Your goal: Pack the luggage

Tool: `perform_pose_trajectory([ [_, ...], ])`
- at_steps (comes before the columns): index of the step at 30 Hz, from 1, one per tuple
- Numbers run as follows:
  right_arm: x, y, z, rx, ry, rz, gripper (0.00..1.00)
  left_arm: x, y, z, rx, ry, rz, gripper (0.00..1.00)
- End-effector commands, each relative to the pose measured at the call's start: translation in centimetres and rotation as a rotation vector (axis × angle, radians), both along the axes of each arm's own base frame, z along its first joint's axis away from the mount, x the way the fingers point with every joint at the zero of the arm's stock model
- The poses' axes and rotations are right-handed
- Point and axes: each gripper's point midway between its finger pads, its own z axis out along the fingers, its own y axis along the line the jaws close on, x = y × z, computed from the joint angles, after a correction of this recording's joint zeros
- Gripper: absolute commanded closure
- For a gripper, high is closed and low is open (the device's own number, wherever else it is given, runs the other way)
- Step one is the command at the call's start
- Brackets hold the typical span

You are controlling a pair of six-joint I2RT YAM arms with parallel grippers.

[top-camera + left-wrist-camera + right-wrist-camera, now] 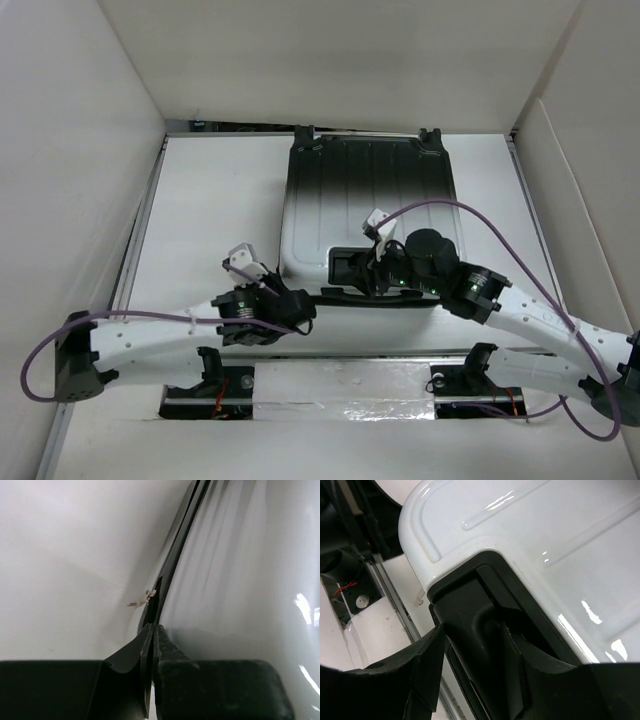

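Observation:
The luggage lies closed and flat on the table, its ribbed shell black at the far end and white at the near end. My right gripper is at its near edge. In the right wrist view the jaws grip the black handle set in the white shell. My left gripper is at the near left corner. In the left wrist view its fingers are shut, tips at the black zip seam, just short of a small white pull tab.
White walls close in the table on the left, back and right. A foil-covered rail runs along the near edge between the arm bases. Purple cables loop over the right arm.

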Motion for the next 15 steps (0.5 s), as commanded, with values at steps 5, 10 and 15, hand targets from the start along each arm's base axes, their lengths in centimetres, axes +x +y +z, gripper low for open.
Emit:
perform_pose_trajectory([
  [5,3.6,-9.1,-6.7,-0.292,0.095,-0.397,1.0,2.5,-3.8,4.9,0.017,-0.253,-0.149,1.0],
  [10,5.5,-12.1,-4.8,-0.25,0.06,-0.55,1.0,3.6,-6.6,6.6,-0.011,-0.311,-0.307,0.98],
  [15,7.6,-15.1,0.1,-0.077,-0.022,-0.645,0.91,3.8,-12.8,6.0,-0.02,-0.295,-0.495,0.98],
])
